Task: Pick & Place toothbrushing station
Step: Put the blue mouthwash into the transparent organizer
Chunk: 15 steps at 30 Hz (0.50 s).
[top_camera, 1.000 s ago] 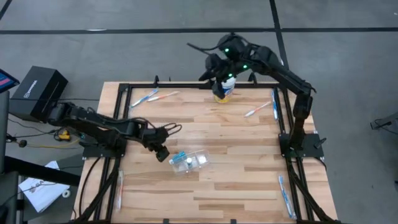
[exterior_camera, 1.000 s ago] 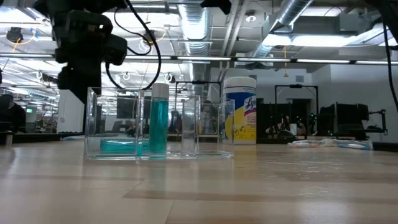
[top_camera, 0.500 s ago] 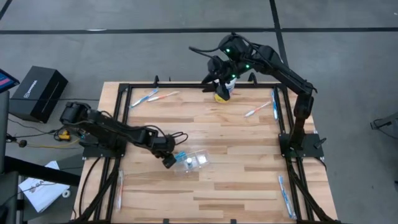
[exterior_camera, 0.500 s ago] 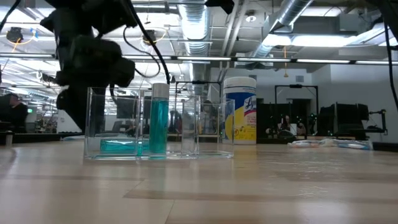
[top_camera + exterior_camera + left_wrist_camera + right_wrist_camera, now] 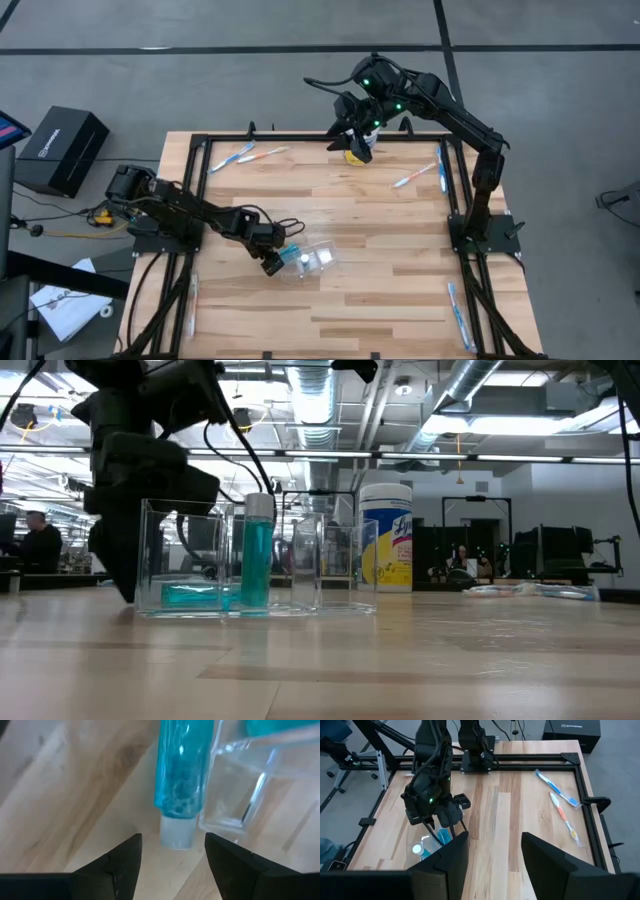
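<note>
Left pincer is sitting part open at the clear organizer, mid-table, a teal tube lying between its fingers. Right pincer is hovering around 12 o'clock above the wipes canister, part open.

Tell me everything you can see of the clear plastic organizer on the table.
The clear plastic organizer is a transparent box with upright dividers, standing upright on the wooden table, left of centre. One compartment holds an upright teal bottle with a pale cap; a teal tube lies beside it. The left claw, open, is at its side.
</note>
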Tool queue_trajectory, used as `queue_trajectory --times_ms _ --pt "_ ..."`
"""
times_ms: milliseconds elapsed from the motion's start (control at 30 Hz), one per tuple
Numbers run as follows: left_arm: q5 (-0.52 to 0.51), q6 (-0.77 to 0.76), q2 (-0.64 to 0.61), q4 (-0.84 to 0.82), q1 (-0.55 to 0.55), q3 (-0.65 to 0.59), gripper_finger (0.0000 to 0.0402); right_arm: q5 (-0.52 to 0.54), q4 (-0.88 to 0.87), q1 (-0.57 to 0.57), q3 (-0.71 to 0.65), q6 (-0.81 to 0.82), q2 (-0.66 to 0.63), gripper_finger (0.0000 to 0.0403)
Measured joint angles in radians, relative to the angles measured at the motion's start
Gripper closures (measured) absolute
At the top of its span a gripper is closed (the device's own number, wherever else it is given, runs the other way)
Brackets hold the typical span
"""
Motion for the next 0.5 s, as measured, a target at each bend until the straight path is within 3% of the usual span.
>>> queue_trajectory --times_ms 300,500 --pt "0.007 0.005 0.013 0.015 0.002 0.002 0.0193 0.0 0.002 0.0 0.0 -0.006 0.0 0.023" --pt "0.003 0.027 0.022 0.028 0.002 0.001 0.0234 0.0 0.011 0.0 0.0 -0.01 0.0 0.023"
